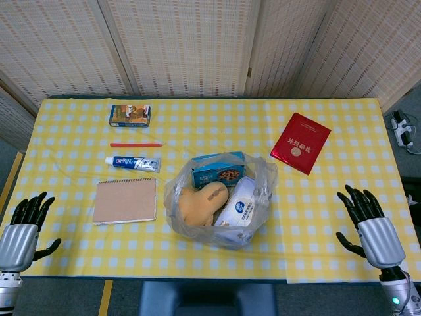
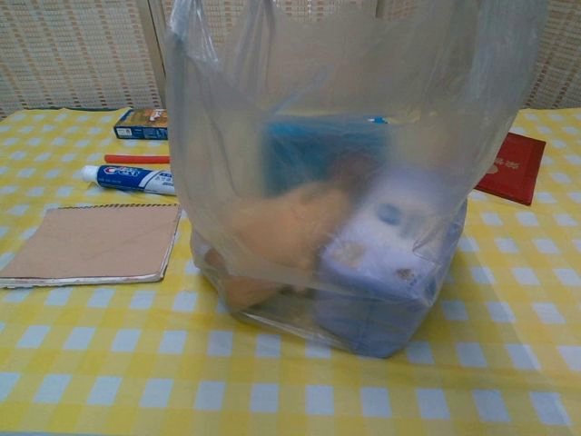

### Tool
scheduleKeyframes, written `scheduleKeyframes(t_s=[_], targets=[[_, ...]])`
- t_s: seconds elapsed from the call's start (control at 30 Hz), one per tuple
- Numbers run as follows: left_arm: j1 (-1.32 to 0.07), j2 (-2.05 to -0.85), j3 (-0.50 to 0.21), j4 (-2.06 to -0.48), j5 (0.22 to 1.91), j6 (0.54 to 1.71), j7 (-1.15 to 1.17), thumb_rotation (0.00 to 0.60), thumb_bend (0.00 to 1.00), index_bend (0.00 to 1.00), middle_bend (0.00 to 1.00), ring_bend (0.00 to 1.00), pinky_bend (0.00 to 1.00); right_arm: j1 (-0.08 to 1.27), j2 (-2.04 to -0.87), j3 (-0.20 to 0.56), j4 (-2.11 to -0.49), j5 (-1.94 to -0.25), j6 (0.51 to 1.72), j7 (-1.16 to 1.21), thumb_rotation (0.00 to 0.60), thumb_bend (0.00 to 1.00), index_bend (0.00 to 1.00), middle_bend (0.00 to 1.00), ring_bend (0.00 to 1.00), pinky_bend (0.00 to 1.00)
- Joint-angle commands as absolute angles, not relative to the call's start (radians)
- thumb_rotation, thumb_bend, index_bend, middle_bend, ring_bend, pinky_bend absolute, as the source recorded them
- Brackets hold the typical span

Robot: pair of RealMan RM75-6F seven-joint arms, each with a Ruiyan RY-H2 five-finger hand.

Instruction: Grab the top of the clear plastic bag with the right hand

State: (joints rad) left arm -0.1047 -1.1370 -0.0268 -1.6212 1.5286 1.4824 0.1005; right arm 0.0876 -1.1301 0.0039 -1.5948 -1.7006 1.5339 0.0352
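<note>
The clear plastic bag (image 1: 220, 197) stands mid-table near the front edge, mouth open upward; it fills the chest view (image 2: 345, 173). Inside lie a blue snack box (image 1: 217, 170), a tan bread-like lump (image 1: 200, 204) and a white wipes pack (image 1: 242, 205). My right hand (image 1: 368, 227) hovers open over the table's front right corner, well to the right of the bag. At the front left corner, well above the table, my left hand (image 1: 23, 230) is open and holds nothing. Neither hand shows in the chest view.
A brown notebook (image 1: 125, 201) lies left of the bag, with a toothpaste tube (image 1: 133, 163), a red pen (image 1: 135, 145) and a small box (image 1: 129, 116) behind it. A red booklet (image 1: 300, 143) lies at the back right. Yellow checked cloth (image 1: 316, 217) covers the table.
</note>
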Motion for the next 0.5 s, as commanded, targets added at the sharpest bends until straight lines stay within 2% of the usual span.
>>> scheduleKeyframes(t_s=[0.03,0.2,0.3,0.5], targets=[[-0.107,-1.134,-0.028,-1.621,1.53,1.482,0.09,0.6,0.25,0.0,0.0,0.0,0.0,0.131,-1.137,-0.023,-1.534,-1.821,1.57,0.185,0.6,0.3,0.0,0.0,0.0,0.0],[-0.107,-1.129,-0.032,-1.619,1.53,1.485,0.071,0.6,0.25,0.0,0.0,0.0,0.0,0.187,-1.125,-0.014,-1.541,-1.885,1.587,0.291,0.6,0.3,0.0,0.0,0.0,0.0],[-0.106,-1.131,-0.036,-1.617,1.525,1.489,0.063,0.6,0.25,0.0,0.0,0.01,0.0,0.232,-1.108,-0.013,-1.552,-1.899,1.568,0.403,0.6,0.29,0.0,0.0,0.0,0.0],[-0.111,-1.129,-0.041,-1.614,1.507,1.474,0.052,0.6,0.25,0.0,0.0,0.02,0.0,0.298,-1.105,-0.001,-1.563,-1.891,1.519,0.481,0.6,0.28,0.0,0.0,0.0,0.0]])
